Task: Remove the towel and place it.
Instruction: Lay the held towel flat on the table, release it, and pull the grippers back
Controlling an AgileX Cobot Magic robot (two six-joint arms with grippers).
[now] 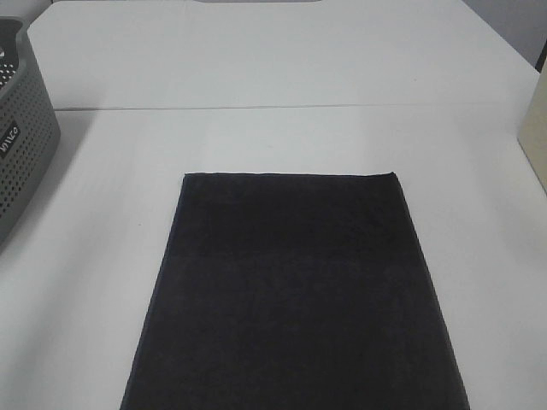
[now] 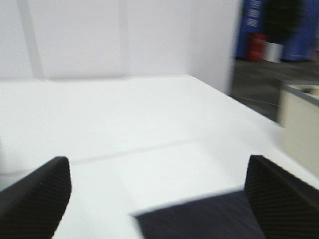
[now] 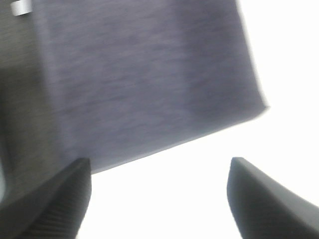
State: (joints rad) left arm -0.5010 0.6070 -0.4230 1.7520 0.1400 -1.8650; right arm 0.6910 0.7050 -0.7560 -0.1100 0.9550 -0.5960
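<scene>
The basket (image 1: 21, 128) sits at ten o'clock, well apart from the towel (image 1: 291, 290), which lies flat on the table (image 1: 282, 77) from centre to six o'clock. The left gripper (image 2: 157, 169) and right gripper (image 3: 159, 169) both gape wide, holding nothing. I'd pinch two corners evenly. Bare table runs to twelve; a beige box (image 1: 534, 137) crowds three o'clock.

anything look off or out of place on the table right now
Nothing stands out. The towel lies flat and smooth on the table, its far edge straight. The grey basket stands upright at the table's left side. The left tool and right tool are open and empty.
</scene>
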